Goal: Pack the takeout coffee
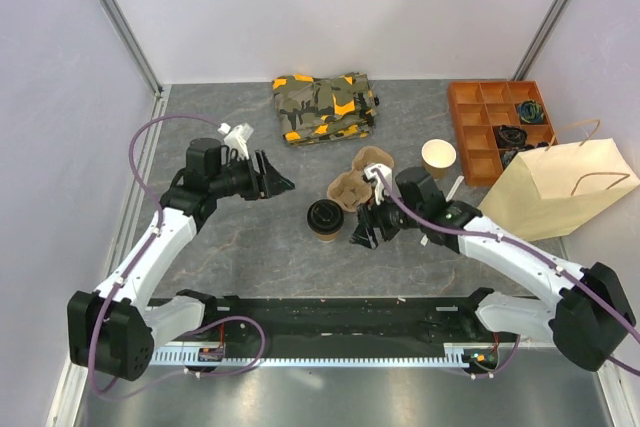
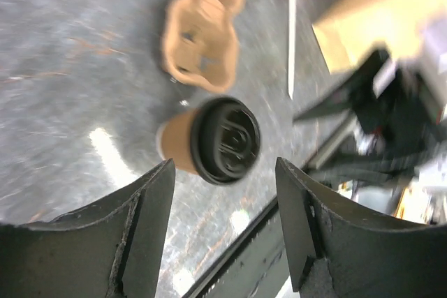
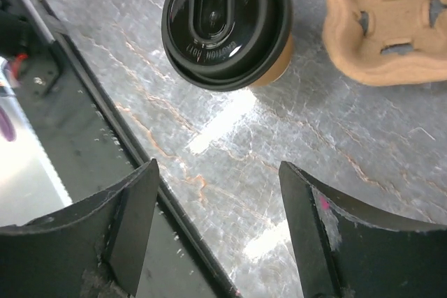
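Right wrist, takeout coffee point(image 3: 225, 24) beyond right tool point(image 3: 216, 172)

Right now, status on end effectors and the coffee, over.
Left end effector open, empty. Right end effector open, close to takeout coffee. Coffee upright, lidded, beside cup carrier. Nothing between them.

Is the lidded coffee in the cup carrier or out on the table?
Out. The takeout coffee stands on the table beside the pulp carrier; both carrier holes look empty.

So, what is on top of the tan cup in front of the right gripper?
A round black lid sits on the takeout coffee. What the cup holds cannot be seen, because the lid covers it.
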`<state>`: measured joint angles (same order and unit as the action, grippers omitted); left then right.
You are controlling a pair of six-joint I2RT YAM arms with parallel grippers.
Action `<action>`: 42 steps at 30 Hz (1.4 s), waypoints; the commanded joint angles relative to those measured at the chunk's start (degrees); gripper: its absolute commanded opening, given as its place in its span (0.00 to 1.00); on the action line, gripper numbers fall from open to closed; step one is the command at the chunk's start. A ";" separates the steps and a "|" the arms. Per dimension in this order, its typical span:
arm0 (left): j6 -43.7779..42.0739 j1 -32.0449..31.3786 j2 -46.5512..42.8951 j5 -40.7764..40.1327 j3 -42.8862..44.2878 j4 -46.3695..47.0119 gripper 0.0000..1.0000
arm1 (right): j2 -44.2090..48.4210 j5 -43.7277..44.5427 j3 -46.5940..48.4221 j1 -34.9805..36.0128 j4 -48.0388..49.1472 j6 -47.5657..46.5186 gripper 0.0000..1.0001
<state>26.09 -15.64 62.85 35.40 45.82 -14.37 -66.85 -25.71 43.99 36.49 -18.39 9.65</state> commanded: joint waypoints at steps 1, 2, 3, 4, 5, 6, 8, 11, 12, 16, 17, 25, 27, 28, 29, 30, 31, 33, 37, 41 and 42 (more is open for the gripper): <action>5.46 3.24 -0.98 -2.17 1.02 1.36 0.67 | 3.13 9.51 -5.74 4.37 14.68 -2.17 0.76; 6.34 4.38 -0.97 -2.00 1.11 1.28 0.67 | 3.04 10.50 -7.41 6.03 17.75 -2.61 0.75; 6.87 4.91 -0.89 -2.09 1.11 1.45 0.67 | 2.69 11.81 -7.95 6.74 19.52 -3.23 0.73; 7.22 5.87 -0.97 -2.09 1.02 1.45 0.67 | 1.82 13.83 -8.82 7.54 20.84 -3.67 0.72; 8.01 6.40 -0.89 -1.91 1.02 1.54 0.67 | 1.20 14.37 -9.27 8.59 23.29 -3.85 0.72; 8.36 6.76 -0.97 -1.91 0.94 1.54 0.67 | 0.06 14.90 -9.44 8.95 24.27 -3.85 0.72; 8.98 7.73 -0.89 -1.65 1.11 1.89 0.67 | -1.09 15.08 -10.32 9.56 27.07 -3.59 0.71; 9.24 8.17 -0.71 -1.91 1.55 2.50 0.67 | -2.32 16.22 -12.08 11.40 32.44 -4.02 0.65; 9.51 8.25 -0.45 -2.08 1.46 2.68 0.67 | -3.54 16.83 -12.43 12.02 33.59 -4.11 0.64; 9.95 8.61 0.43 -1.47 1.64 3.56 0.66 | -7.76 18.07 -10.94 13.70 35.97 -3.41 0.62; 9.95 8.69 0.69 -1.30 1.81 3.47 0.66 | -8.73 18.24 -10.68 13.87 36.41 -3.15 0.62; 9.95 9.84 0.87 0.11 1.29 4.26 0.66 | -14.01 20.09 -7.60 14.13 37.20 -1.21 0.61; 9.86 10.27 0.96 0.46 0.94 4.53 0.66 | -15.50 20.09 -6.46 14.05 37.64 -0.43 0.61; 9.95 10.45 0.96 0.81 0.76 4.70 0.66 | -16.20 20.00 -6.02 14.05 37.73 -0.16 0.61; 9.95 10.63 0.87 0.90 0.41 4.70 0.66 | -17.16 19.83 -5.24 14.05 37.90 0.02 0.61; 10.04 11.06 0.87 1.16 0.23 4.79 0.66 | -17.61 20.00 -4.88 14.05 38.25 0.28 0.61; 10.04 11.24 0.96 1.43 0.14 4.79 0.66 | -18.14 20.09 -4.44 14.05 38.26 0.28 0.61; 10.04 11.94 0.87 1.69 -0.12 4.97 0.66 | -19.54 20.35 -3.82 14.13 38.95 0.37 0.61; 9.86 13.26 1.22 2.74 -0.47 5.49 0.66 | -22.44 20.70 -2.51 14.05 40.28 0.89 0.61; 9.77 14.58 1.40 3.19 -1.00 5.76 0.66 | -24.99 21.49 -0.23 14.13 41.68 2.04 0.61; 9.95 15.11 1.40 3.36 -1.09 6.02 0.66 | -25.52 21.93 0.13 14.05 42.21 2.39 0.61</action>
<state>34.74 -1.87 64.12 36.62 45.52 -11.38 -90.45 -5.30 40.47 50.41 19.33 10.26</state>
